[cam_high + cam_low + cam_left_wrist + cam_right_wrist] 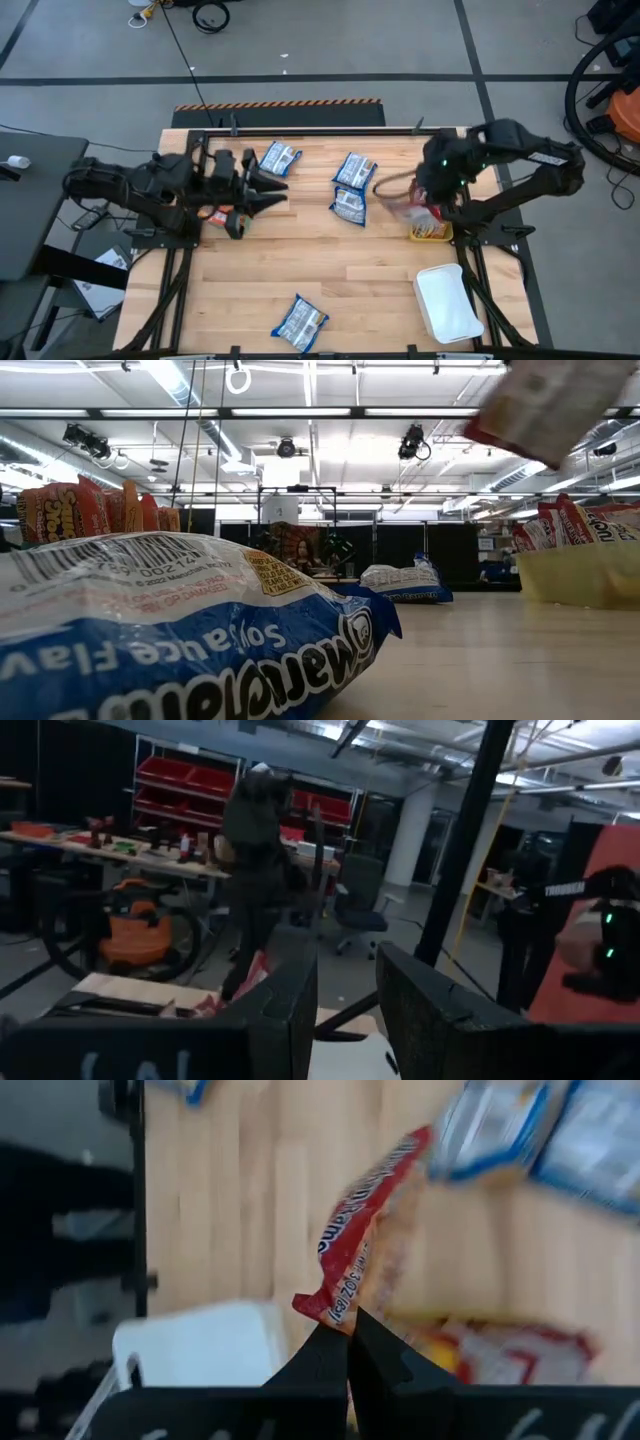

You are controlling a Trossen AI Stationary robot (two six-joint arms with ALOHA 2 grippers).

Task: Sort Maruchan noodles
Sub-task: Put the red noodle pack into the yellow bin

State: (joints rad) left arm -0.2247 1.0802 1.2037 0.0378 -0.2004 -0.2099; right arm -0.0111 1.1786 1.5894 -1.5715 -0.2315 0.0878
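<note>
Low view: large blue-and-white crinkly noodle packet (190, 625) cut off by left and bottom edges, print unreadable in part. Red-edged silvery packet (555, 405) blurred and cropped at the top edge. Right wrist view: red-and-silver packet (370, 1230) motion-blurred; blue-and-white packets (545, 1130) on the desk smeared. High view: yellow plastic bin (432, 230) mostly hidden under the right arm.

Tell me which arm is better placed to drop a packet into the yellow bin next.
Right: its claw already pinches a red packet near the yellow bin. The left claw sits across the table, holding nothing.
</note>
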